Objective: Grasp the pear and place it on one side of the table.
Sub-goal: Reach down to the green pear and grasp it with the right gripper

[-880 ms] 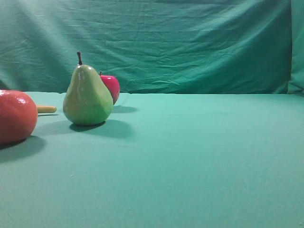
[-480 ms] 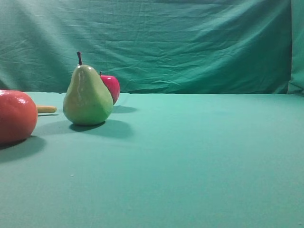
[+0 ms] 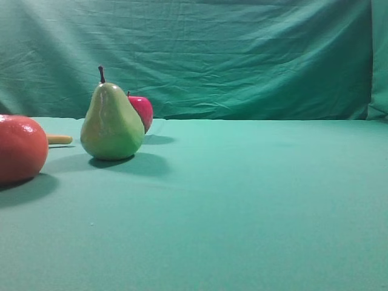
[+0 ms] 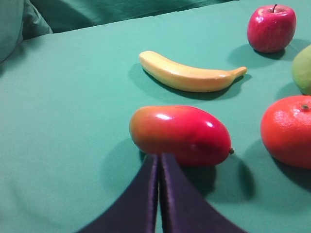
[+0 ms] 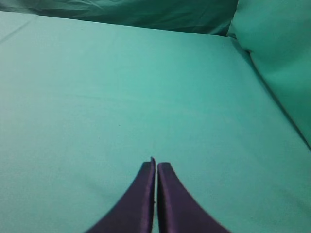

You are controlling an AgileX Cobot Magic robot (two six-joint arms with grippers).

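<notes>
Red apple (image 4: 271, 27), far right; yellow banana (image 4: 189, 76), centre; red mango (image 4: 181, 134), near; orange round fruit (image 4: 287, 130), right; wrinkled green backdrop (image 3: 242, 54).

pear (image 3: 112, 124) upright on table (image 3: 242, 200) — apple (image 3: 142, 111) behind

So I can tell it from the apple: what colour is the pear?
Glossy yellow-green, with a dark brown stem; the pear shows best in the exterior high view.

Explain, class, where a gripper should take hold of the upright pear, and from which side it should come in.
Grip the pear across its wide lower belly, fingers coming down from above or in from the open table on its right. It stands upright and tapers to a narrow neck with a stem, which would probably slip. The apple sits close behind it and the orange fruit on its left, so those sides are crowded.
</notes>
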